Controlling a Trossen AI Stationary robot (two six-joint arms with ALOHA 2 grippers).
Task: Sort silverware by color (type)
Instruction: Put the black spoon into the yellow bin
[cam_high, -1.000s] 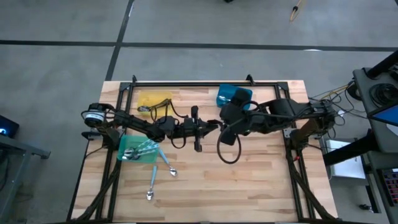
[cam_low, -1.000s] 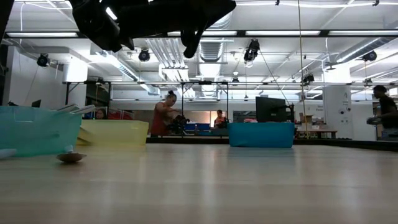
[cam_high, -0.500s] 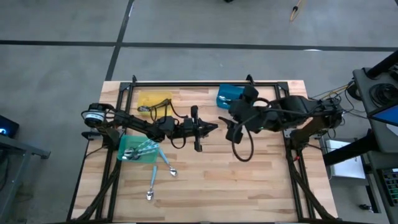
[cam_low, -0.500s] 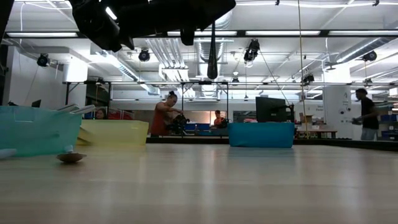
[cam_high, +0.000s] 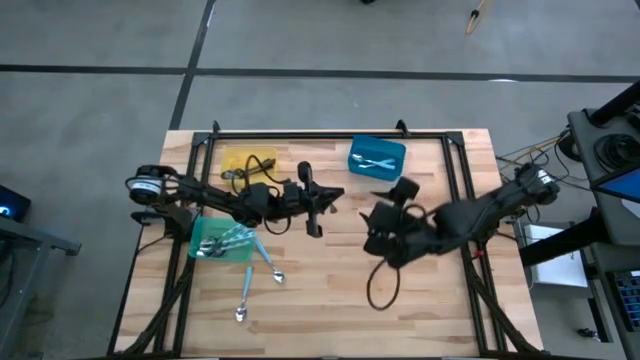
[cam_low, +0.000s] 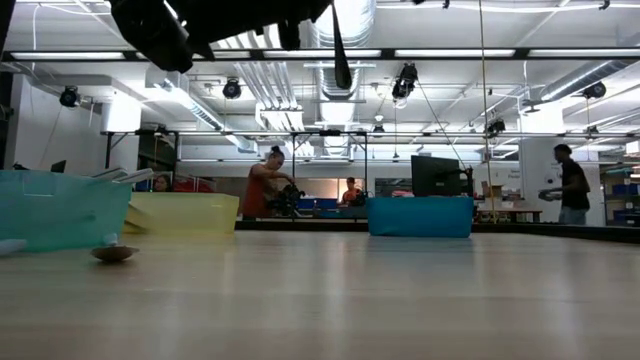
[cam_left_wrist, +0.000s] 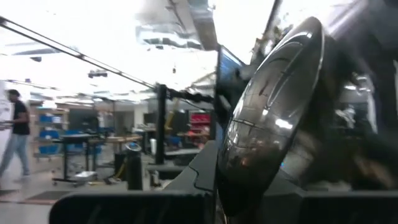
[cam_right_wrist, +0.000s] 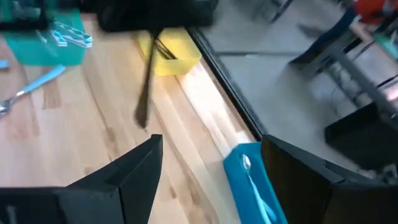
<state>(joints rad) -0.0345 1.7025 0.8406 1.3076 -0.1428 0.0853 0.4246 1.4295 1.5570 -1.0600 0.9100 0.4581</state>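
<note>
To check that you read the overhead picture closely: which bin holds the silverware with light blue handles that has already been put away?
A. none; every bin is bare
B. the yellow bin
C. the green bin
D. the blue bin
D: in the high view the light blue handles lie in the blue bin, with more pieces on the table beside the green bin.
</note>
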